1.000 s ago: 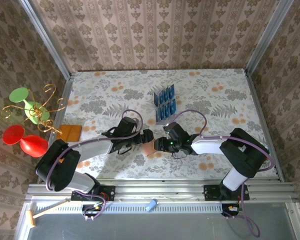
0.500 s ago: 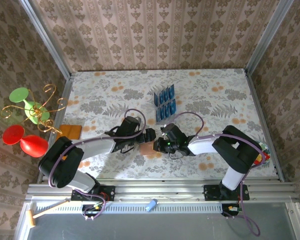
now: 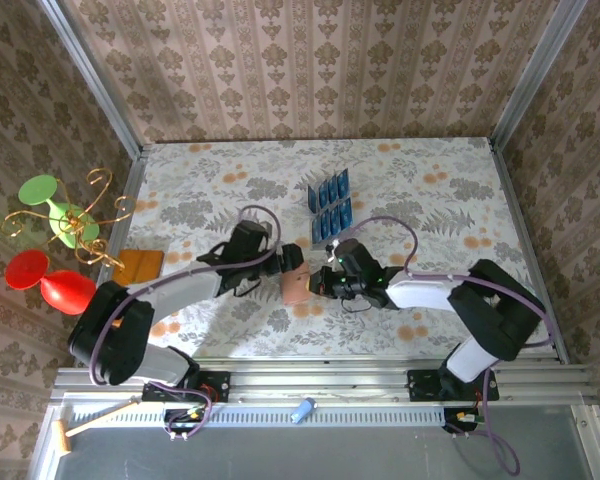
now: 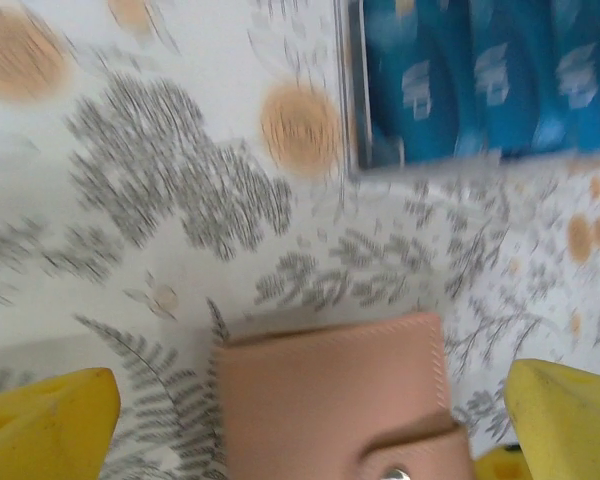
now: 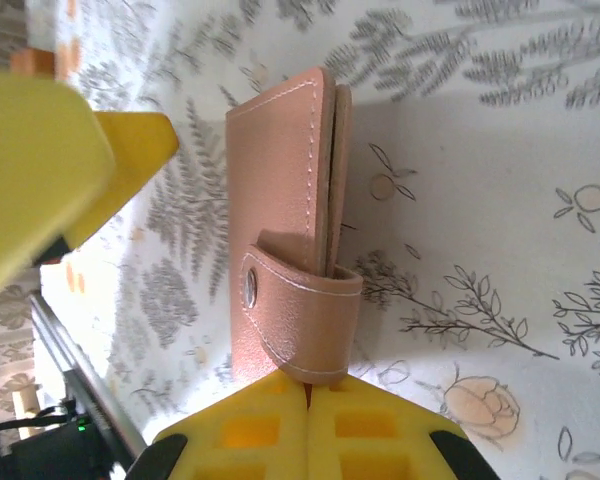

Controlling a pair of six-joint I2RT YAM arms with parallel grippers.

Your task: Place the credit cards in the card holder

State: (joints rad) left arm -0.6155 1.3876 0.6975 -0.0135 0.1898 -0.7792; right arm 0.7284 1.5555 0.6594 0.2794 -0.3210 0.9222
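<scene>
The tan card holder [image 3: 295, 288] [image 5: 280, 210] stands on its edge on the floral table, folded, with its snap strap fastened. My right gripper [image 3: 319, 283] [image 5: 308, 388] is shut on the end of that strap. My left gripper [image 3: 290, 263] [image 4: 310, 405] is open, one yellow finger [image 4: 50, 425] on each side of the card holder [image 4: 330, 400], not touching it. Several blue credit cards [image 3: 330, 205] [image 4: 480, 80] stand in a clear slotted rack just beyond it.
A flat orange-brown square [image 3: 140, 265] lies near the table's left edge. Beside it, off the table, stands a gold wire stand [image 3: 65, 225] with green and red pieces. Patterned walls close in the back and both sides.
My right gripper has shut on the card holder's strap and drawn it slightly towards the far side. My left gripper, still open, has shifted a little the same way.
</scene>
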